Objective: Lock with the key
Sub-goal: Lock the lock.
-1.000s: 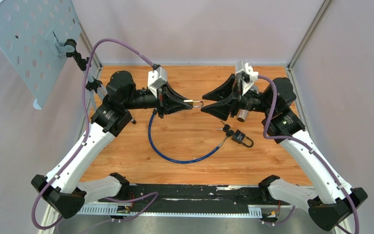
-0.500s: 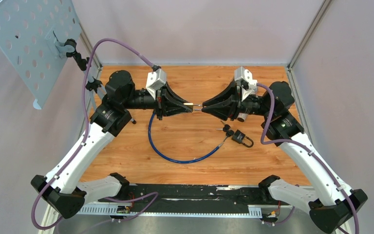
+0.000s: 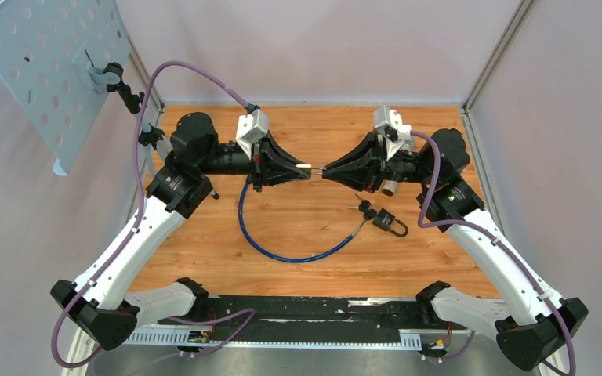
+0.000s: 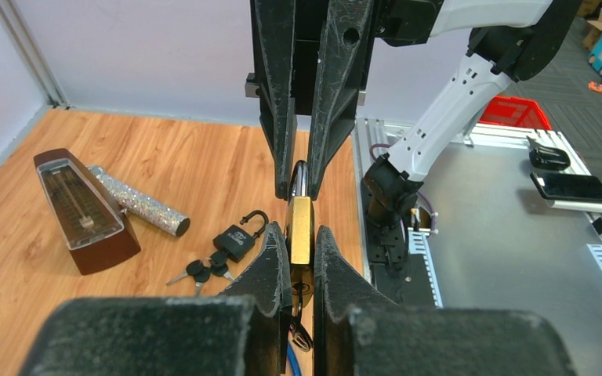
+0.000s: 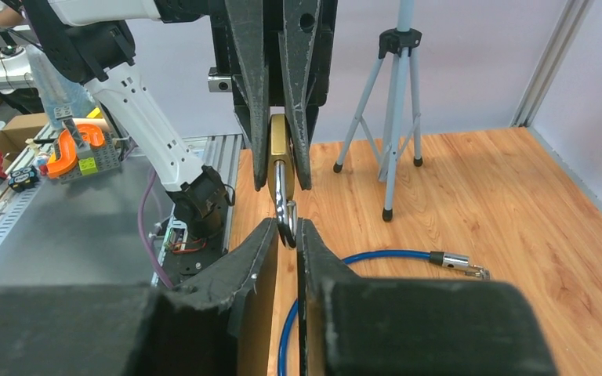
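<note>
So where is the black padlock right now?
In the top view the black padlock lies on the table, right of centre, beside a bunch of keys and near one end of the blue cable.

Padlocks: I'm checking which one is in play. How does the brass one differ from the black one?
The brass padlock is gold-coloured; the black padlock is dark. The brass padlock is clamped in the left gripper, off the table; the black padlock lies on the table beside keys. Both have a curved metal shackle.
</note>
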Tool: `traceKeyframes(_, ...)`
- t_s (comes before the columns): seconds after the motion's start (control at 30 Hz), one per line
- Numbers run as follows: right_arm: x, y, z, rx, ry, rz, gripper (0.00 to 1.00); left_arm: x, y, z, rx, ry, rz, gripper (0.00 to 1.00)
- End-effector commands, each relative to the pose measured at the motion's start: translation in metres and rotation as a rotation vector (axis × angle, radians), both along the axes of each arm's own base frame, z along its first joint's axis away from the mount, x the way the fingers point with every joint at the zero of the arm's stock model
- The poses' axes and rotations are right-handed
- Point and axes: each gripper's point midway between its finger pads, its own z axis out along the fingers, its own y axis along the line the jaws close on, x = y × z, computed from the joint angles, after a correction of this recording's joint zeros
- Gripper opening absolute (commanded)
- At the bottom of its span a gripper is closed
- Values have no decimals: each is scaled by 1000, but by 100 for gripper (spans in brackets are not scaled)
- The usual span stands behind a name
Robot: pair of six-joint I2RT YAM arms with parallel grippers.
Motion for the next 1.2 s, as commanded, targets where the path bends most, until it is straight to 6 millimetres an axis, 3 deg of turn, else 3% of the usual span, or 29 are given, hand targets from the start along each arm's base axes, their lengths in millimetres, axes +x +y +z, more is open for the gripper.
traceKeyframes(0.0, -12, -3, 22, 46, -70, 29, 10, 0, 2, 24, -44, -62, 8, 0)
traceKeyframes(0.07, -13, -3, 23, 47, -65, 32, 0, 0, 2, 24, -44, -62, 11, 0)
traceKeyframes(0.5, -9, 13, 25, 91, 95, 62, 0, -4, 2, 25, -82, -77, -3, 0)
traceKeyframes(1.17, 4, 45, 17, 153, -67, -91, 0, -14, -5, 22, -79, -21, -127, 0)
